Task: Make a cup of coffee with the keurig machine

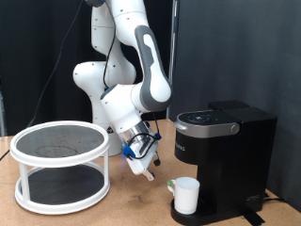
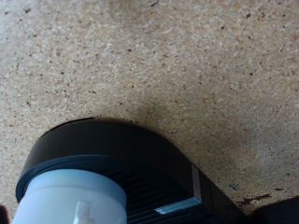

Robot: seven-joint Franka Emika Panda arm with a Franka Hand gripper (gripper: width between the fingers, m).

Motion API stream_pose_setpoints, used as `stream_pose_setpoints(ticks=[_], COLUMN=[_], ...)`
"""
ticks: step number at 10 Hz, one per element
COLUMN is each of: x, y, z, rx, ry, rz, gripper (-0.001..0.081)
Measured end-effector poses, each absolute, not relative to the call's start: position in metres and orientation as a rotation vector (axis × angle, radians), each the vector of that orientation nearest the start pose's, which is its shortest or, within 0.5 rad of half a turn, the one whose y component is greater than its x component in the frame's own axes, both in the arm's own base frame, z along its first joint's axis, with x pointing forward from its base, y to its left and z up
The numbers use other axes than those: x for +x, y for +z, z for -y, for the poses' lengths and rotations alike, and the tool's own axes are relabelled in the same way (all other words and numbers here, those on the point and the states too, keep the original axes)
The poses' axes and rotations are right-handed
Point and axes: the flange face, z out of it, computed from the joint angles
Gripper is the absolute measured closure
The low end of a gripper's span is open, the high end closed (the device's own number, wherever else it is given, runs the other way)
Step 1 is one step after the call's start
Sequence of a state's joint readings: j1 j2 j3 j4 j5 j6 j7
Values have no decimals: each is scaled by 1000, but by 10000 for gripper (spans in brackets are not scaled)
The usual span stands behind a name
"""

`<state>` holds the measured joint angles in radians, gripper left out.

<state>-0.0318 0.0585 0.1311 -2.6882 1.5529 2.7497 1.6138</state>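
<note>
On the exterior view's left, a white two-tier round rack (image 1: 61, 165) with dark mesh shelves stands on the table (image 1: 132, 207). Right of it the pincer (image 1: 146, 169) hangs low over the table, just left of the cup (image 1: 185, 195) (it is open). The cup sits on the round drip base of the keurig machine (image 1: 221, 155), lid down; the front lettering is too small to read.
</note>
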Motion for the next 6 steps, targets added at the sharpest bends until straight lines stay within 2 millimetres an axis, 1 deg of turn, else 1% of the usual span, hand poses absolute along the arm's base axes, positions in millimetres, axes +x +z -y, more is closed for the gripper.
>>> stream_pose_setpoints(ticks=[3,6], x=[379,390], y=[194,189], z=[-5,-22], rx=[-207,-237], ry=[599,646], rz=[-2705,-2697], gripper=[72,72])
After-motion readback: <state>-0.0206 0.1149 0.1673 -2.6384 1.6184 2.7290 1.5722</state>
